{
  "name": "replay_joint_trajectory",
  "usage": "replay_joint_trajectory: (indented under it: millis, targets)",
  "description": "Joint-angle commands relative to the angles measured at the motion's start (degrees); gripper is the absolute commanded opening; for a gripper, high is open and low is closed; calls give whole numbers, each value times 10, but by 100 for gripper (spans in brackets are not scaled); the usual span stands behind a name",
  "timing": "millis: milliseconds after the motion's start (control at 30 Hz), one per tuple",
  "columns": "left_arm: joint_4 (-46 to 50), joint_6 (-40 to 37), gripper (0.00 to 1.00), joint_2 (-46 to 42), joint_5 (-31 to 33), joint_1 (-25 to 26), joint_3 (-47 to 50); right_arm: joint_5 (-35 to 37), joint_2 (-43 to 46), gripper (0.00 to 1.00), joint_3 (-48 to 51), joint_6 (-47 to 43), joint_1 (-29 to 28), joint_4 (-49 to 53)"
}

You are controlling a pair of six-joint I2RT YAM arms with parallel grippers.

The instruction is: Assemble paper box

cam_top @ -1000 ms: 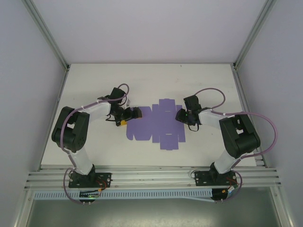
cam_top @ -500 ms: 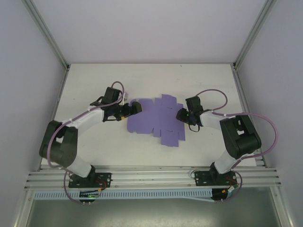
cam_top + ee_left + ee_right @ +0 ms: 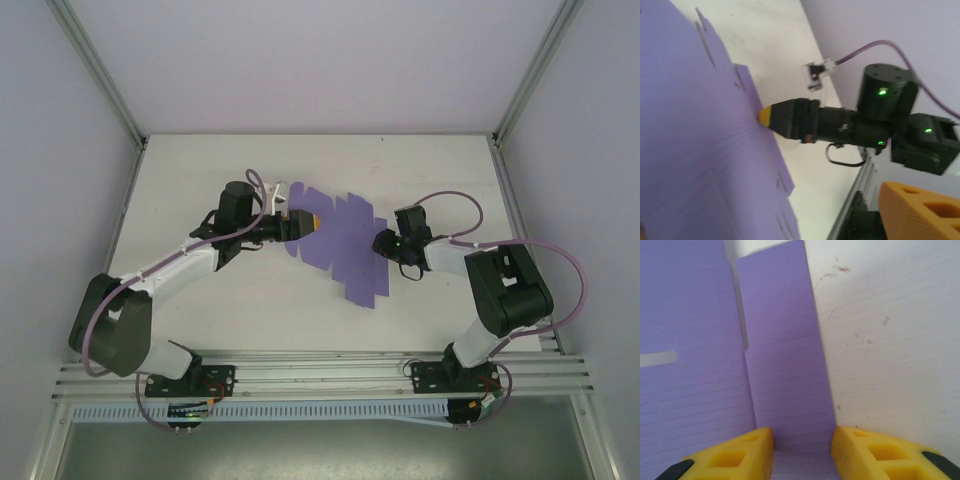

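While the paper box is no more than a flat die-cut sheet, it sits in the middle of the top view on the white table, between the two arms. It does not lie level. Its shape looks squeezed narrow and its left-of-frame side seems raised, which I read as a sheet tipped up along that edge.

The left gripper is at that raised edge, upper left of the sheet in the top view. In the left wrist view one orange finger shows at the lower right, and the purple board fills the left of the frame, close to the lens. The jaws have not closed on the paperboard and at most straddle it.

The right gripper is at the opposite edge, centre-right of the top view. In its own wrist view the two yellow fingers at the bottom of the frame stand a narrow way apart, with one long flap running up between them and lying on the table. In the left wrist view its yellow tip meets the sheet's edge.

This placement looks like an anchor. The right side is pinned so that the sheet hinges on a crease instead of sliding while the far side is lifted. The task appears to be at an early stage, with no wall upright and no tab tucked.
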State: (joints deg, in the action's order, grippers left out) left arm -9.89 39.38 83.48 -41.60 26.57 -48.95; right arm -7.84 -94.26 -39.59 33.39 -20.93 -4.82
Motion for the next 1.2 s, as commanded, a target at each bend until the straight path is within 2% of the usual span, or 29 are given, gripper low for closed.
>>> replay_joint_trajectory:
  millis: [0,167,367,533,667,867,1033,1167]
  targets:
    - [51,-32,66,27,10,1,-29,-49,-78,39,40,-2,-12,26]
    - [170,-99,45,54,109,3,-77,-46,-75,39,43,-8,-13,30]
    - [168,-119,16,75,112,6,-83,-59,-51,39,42,-15,-12,18]
    - [164,-125,0,62,129,6,-76,-50,34,45,33,-44,-5,52]
    - [115,-97,0,15,108,6,-44,-62,141,56,49,-59,22,76]
    - [47,-64,0,-102,100,6,2,-135,318,70,98,-58,89,81]
    - [1,-44,0,-193,98,6,43,-193,439,74,150,-47,123,30]
    - [-41,-23,0,-242,70,6,74,-285,468,74,185,-9,151,-71]
